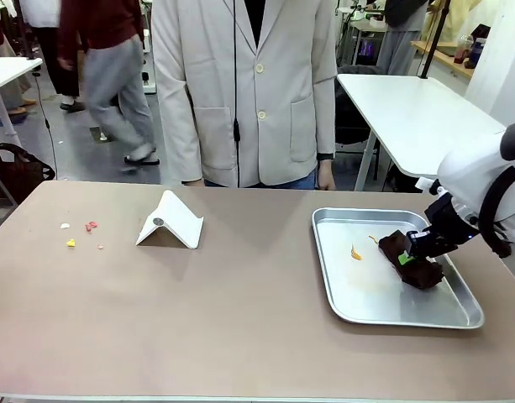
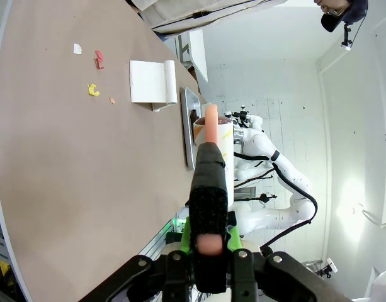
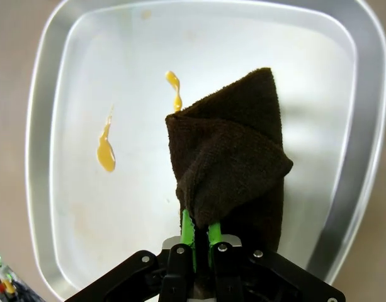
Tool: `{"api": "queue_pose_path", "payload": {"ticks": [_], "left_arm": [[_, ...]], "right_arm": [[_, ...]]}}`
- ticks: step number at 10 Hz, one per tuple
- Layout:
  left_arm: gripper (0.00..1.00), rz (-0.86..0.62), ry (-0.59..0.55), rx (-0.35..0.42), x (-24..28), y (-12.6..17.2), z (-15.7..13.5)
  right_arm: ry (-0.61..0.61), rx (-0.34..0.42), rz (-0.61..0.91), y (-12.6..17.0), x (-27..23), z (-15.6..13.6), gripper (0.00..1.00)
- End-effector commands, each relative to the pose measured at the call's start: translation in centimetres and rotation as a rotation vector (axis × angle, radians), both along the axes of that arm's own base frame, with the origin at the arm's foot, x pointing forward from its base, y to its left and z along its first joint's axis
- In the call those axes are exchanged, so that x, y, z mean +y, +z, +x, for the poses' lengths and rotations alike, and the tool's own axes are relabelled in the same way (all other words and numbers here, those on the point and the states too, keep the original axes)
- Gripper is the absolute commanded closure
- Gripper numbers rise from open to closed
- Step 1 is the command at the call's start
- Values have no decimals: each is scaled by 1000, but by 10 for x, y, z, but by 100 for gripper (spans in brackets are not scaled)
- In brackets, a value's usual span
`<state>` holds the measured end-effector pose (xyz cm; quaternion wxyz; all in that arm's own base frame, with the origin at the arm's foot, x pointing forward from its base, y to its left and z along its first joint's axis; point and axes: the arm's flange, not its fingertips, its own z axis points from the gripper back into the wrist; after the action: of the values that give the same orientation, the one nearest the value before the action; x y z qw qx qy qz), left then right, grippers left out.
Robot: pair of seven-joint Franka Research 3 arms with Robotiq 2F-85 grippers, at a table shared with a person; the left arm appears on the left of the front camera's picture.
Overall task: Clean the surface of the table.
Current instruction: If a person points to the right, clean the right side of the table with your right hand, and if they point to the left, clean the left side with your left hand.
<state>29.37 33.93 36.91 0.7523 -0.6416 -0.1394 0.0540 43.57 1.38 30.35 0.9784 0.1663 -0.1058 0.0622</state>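
Observation:
The brownish table carries small pink, yellow and white scraps at its left. They also lie on the table in the left wrist view, the pink scrap beside the yellow one. My left gripper is shut on a black fuzzy stick with a salmon-pink tip, held above the table. My right gripper is shut on a dark brown cloth that rests in the silver tray.
Orange smears mark the tray floor. A white folded piece stands on the table left of the middle. A person in a light coat stands at the far edge. A white table is behind on the right.

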Motion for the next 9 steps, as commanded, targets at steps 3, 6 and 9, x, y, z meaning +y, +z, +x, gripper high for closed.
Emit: {"api": "queue_pose_path", "payload": {"ticks": [3,6,9], "left_arm": [[100,2,-2,12,-2,4,-2],[100,2,-2,12,-2,4,-2],[100,2,-2,12,-2,4,-2]], "right_arm": [[-15,43,53,-15,18,13,91],[35,32,90,-9,40,18,91],[100,25,99,-6,73,29,91]]}}
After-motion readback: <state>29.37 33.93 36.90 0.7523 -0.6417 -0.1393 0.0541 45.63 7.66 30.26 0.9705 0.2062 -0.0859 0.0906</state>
